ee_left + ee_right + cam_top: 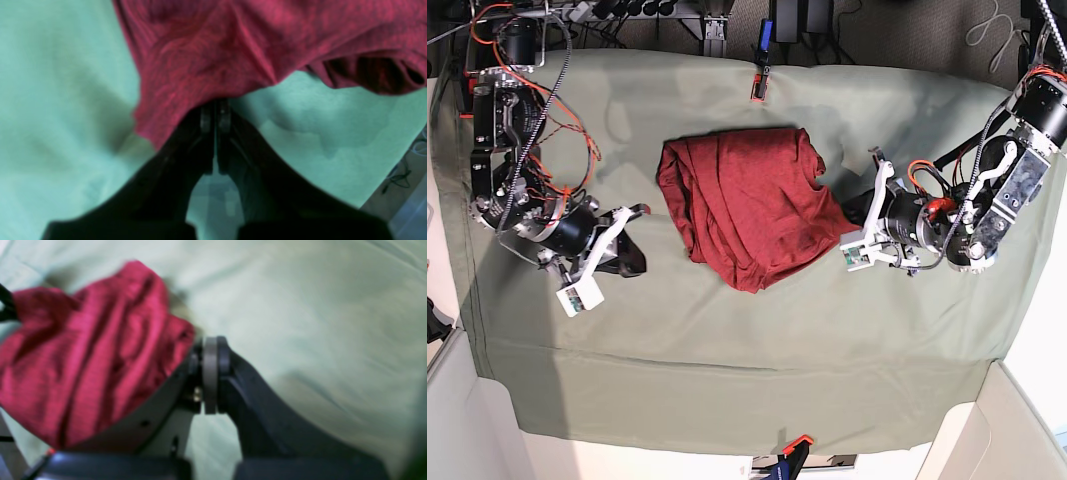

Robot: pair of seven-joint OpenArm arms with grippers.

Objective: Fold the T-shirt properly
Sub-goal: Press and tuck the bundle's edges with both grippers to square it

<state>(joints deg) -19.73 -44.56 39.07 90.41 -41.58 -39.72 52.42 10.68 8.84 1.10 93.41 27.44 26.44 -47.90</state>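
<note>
Starting at the left of my base view, I see the right gripper [634,240] raised well above the sage-green table cloth [727,350], well apart from the T-shirt [752,205], with bare cloth between them. On the right wrist camera its jaws are pressed fully together, the grey pads face to face with no gap, and I see no fabric caught between them; the dark red shirt fills the left part of that view behind the near finger, but the picture is blurred and I cannot tell whether the finger actually touches it. Moving to the middle of the base view, the T-shirt lies as a rumpled, roughly folded heap on the cloth, near the table's centre and slightly toward the far edge, its lower corner pointing toward the near side. Further right, the left gripper [859,212] reaches in at the shirt's right-hand edge, its tips against the fabric. On the left wrist camera I see the left gripper's fingertips [205,117] closed tight, meeting right at the lower edge of the red knit, so it looks to be pinching that hem; the shirt bunches upward from the pinch, with a sleeve or collar opening [383,75] gaping to the right.
</note>
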